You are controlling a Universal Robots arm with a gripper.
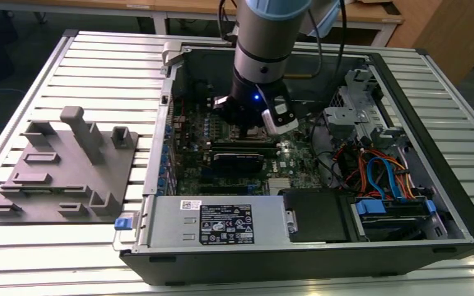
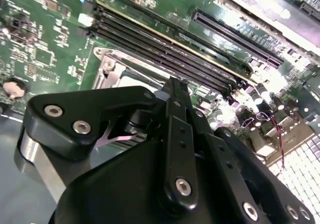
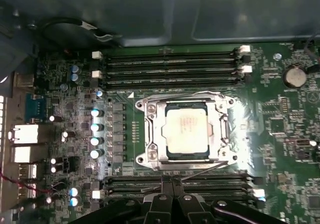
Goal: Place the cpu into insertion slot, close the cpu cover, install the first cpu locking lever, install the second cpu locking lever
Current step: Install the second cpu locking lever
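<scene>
First wrist view: cpu (image 3: 186, 132) seated in insertion slot (image 3: 150, 134), frame centre | cpu cover (image 3: 223, 129) down around it | hand (image 3: 172, 186) at lower edge, fingers together, empty, over memory slots (image 3: 175, 181).

You're getting even, fairly bright room light in the exterior view; the slatted table (image 1: 97, 61) is reading pale and the inside of the computer case (image 1: 434, 185) is sitting in shadow, detail crushing under the arm. A blue light is glowing on the wrist. In the first wrist view, glare is blowing out on the motherboard (image 3: 240, 134) just beside the cpu cover (image 3: 150, 134), and the cpu (image 3: 186, 130) lid is reflecting softly; edges are darkening. In the second wrist view, the gripper (image 2: 175, 91) body is looming close and soft, while highlights are clipping along one edge of the board.
</scene>
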